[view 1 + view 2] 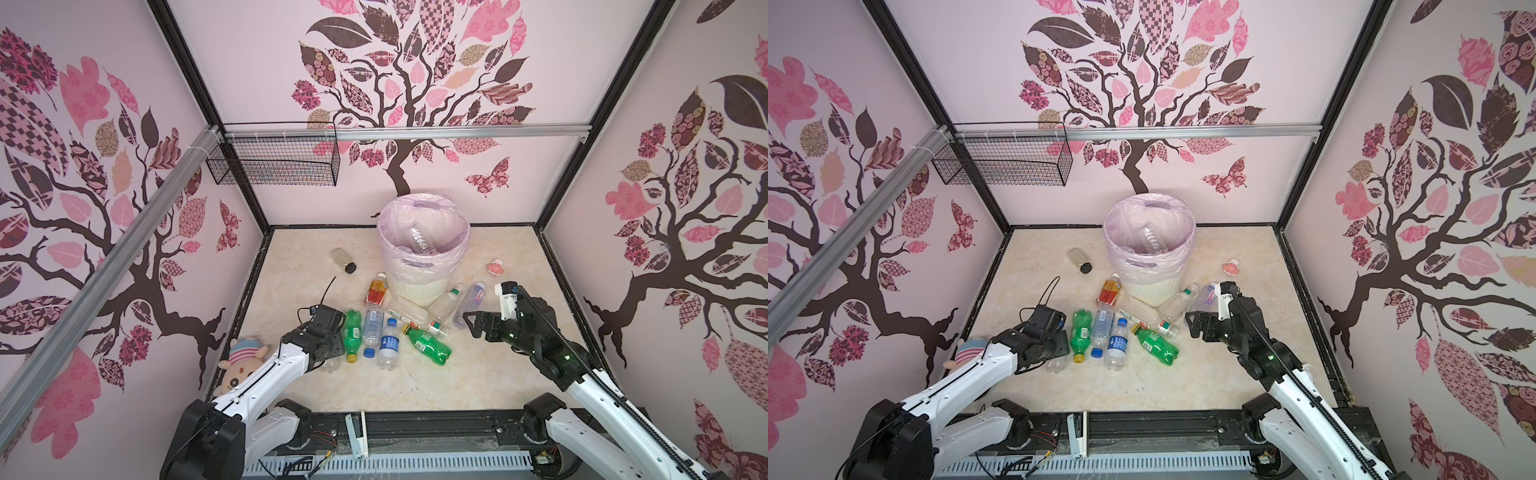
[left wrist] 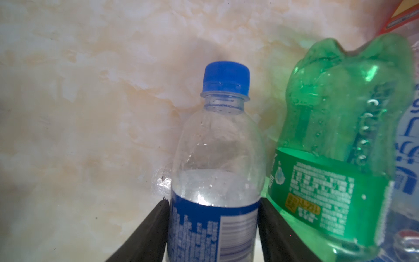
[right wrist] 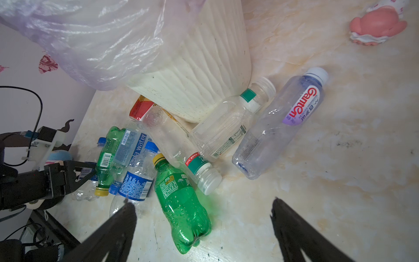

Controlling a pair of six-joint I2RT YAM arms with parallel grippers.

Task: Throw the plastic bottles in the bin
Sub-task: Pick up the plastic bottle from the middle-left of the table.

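My left gripper (image 2: 213,202) is closing on a clear bottle (image 2: 217,140) with a blue cap and blue label; its pads are on either side of the label. It lies on the floor beside a green bottle (image 2: 340,140). In both top views the left gripper (image 1: 328,349) (image 1: 1054,345) hides most of that bottle. Several more plastic bottles (image 1: 389,343) (image 1: 1156,345) lie in a heap in front of the bin (image 1: 419,286) (image 1: 1154,291). One clear bottle (image 1: 419,241) rests inside the bin. My right gripper (image 3: 203,204) (image 1: 473,324) hovers open over the heap's right side, above a green bottle (image 3: 181,204).
A brownish jar with a black lid (image 1: 344,259) lies left of the bin and a pink toy (image 1: 495,267) to its right. A plush doll (image 1: 241,365) sits by the left wall. A black wire basket (image 1: 274,160) hangs on the back rail. Walls enclose three sides.
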